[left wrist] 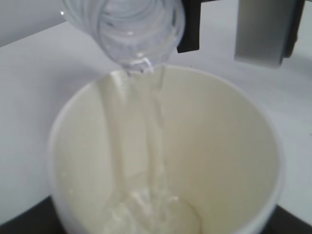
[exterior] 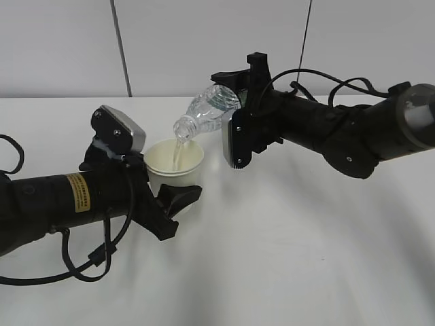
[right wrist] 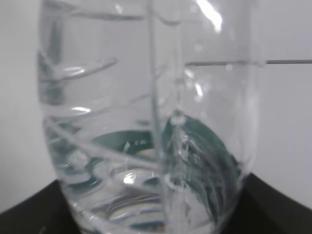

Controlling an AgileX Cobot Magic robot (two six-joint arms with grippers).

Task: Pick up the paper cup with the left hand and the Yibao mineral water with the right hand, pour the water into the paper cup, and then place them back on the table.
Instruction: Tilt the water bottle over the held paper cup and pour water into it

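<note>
Exterior view: your left hand point(exterior: 170, 204), jaws clamped on small white paper cup point(exterior: 174, 165), holds it above white worktop point(exterior: 306, 258). Right hand point(exterior: 234, 88) jaws grip clear green-labelled Yibao bottle point(exterior: 207, 109), tilted neck-down over rim so stream lands inside.

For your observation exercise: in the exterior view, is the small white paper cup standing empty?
No: water streams from the tilted clear plastic bottle into the cup.

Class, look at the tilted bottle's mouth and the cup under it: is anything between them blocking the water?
Nothing visible does. The bottle has its open mouth just above the cup rim, and the water falls straight in.
</note>
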